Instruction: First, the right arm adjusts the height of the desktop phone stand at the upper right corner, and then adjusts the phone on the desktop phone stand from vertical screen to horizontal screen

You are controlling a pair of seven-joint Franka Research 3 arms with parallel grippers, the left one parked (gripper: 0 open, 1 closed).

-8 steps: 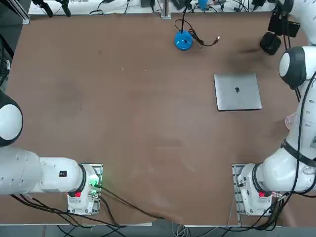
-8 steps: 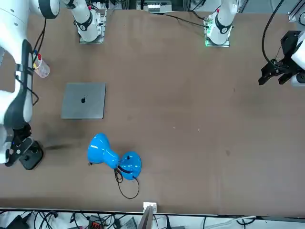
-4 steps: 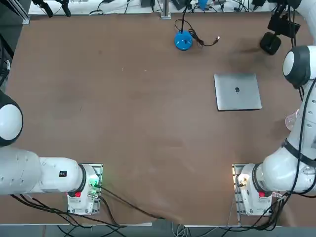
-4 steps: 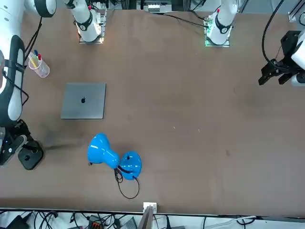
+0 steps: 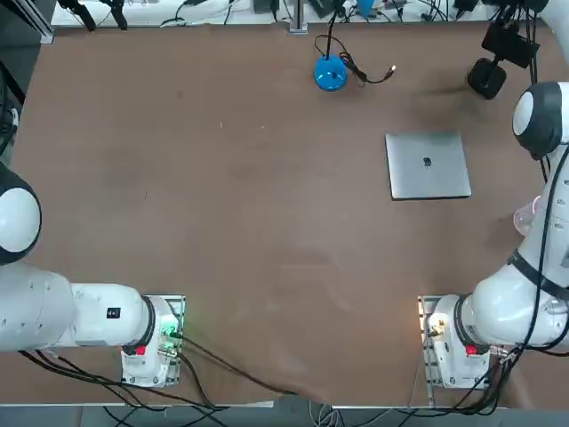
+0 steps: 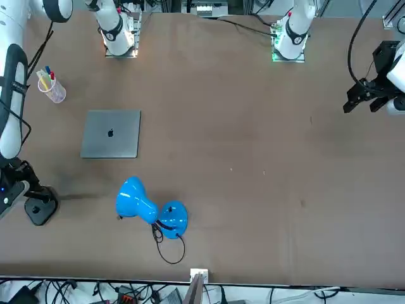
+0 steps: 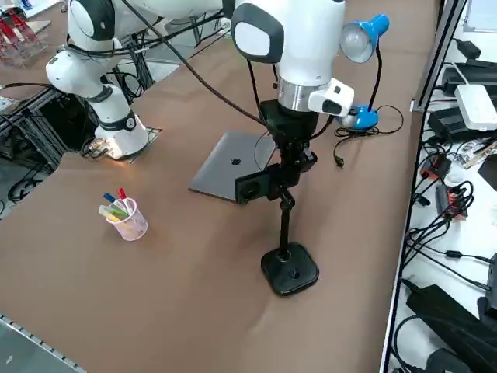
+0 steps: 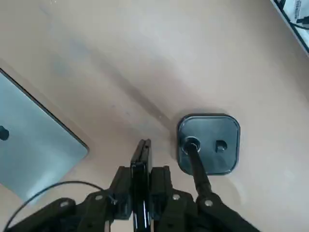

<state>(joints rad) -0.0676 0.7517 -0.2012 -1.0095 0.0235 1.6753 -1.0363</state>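
The desktop phone stand stands near the table's far right corner; its black square base (image 7: pixel 290 271) carries a thin pole (image 7: pixel 285 225). The phone (image 7: pixel 253 186), a thin black slab, sits at the pole's top with its long side roughly level. My right gripper (image 7: pixel 290 162) comes down from above and is shut on the phone. In the right wrist view the phone (image 8: pixel 143 153) shows edge-on between the closed fingers, with the base (image 8: pixel 209 143) on the table below. From overhead the base (image 5: pixel 486 78) lies beside the gripper (image 5: pixel 507 41).
A closed silver laptop (image 5: pixel 428 165) lies on the table nearer the robot than the stand. A blue desk lamp (image 5: pixel 329 73) with a loose cable sits at the far edge. A clear cup of pens (image 7: pixel 124 214) stands near the right edge. Cables and devices (image 7: pixel 458 116) crowd the area past the far edge.
The right arm's elbow has swung outward toward the table's right edge. The gripper with the stand's head has shifted slightly off the base. The grip stays shut.
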